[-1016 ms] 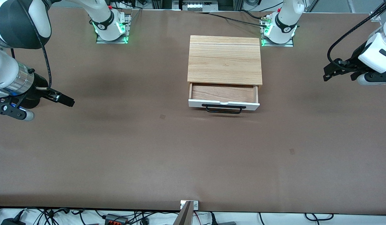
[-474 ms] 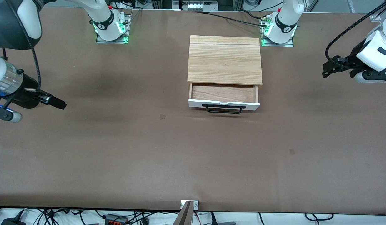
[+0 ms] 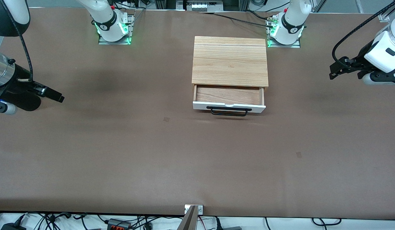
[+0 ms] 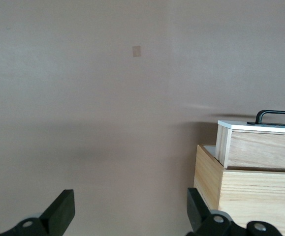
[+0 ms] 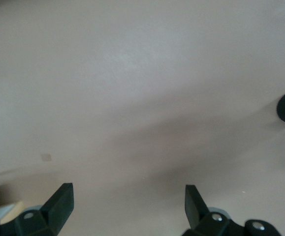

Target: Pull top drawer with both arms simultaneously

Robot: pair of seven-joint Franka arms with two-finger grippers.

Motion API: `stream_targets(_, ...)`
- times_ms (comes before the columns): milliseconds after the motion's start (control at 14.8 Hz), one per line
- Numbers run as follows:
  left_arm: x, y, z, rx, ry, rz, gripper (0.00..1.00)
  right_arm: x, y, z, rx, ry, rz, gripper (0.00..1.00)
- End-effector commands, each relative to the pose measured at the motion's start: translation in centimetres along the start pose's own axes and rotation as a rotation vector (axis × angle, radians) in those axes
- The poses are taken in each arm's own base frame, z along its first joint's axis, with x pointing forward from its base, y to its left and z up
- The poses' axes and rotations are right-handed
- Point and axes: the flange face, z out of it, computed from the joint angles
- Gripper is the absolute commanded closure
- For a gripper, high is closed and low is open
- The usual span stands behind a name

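The top drawer [image 3: 228, 95] stands partly pulled out of the light-wood box [image 3: 230, 60], its reddish-brown inside showing. Its white front panel [image 3: 229, 107] carries a black bar handle [image 3: 229, 111]. In the left wrist view the drawer [image 4: 260, 147] and its handle [image 4: 275, 115] show from the side. My left gripper [image 3: 334, 73] is open and empty, up in the air near the left arm's end of the table; its own view shows it [image 4: 131, 211] wide apart. My right gripper [image 3: 56, 95] is open and empty over the right arm's end, and also shows in its wrist view [image 5: 128, 201].
The brown table [image 3: 152, 153] carries only the box. The two arm bases [image 3: 112, 27] [image 3: 285, 30] stand along the table's edge farthest from the front camera. Cables lie off the edge nearest it.
The right arm has drawn back toward its end of the table and risen. The left gripper has barely moved. The drawer has not moved.
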Motion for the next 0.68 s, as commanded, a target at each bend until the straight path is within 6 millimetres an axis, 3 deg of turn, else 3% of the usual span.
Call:
stream_targets(0, 0.2, 0.0, -0.7, -0.008, -0.006, 0.011, 0.00, -3.7, 0.9, 0.0, -0.016, 0.021, -0.029, 0.00)
stream_targets(68, 0.2, 0.0, -0.7, -0.008, -0.006, 0.011, 0.00, -4.3, 2.0, -0.3, -0.014, 0.027, -0.026, 0.00)
stream_targets(339, 0.2, -0.1, -0.7, -0.008, -0.006, 0.010, 0.00, -3.5, 4.5, -0.3, -0.016, 0.034, -0.246, 0.00)
stream_targets(610, 0.2, 0.1, -0.7, -0.008, -0.006, 0.019, 0.00, -3.1, 4.7, -0.3, -0.004, 0.042, -0.244, 0.00)
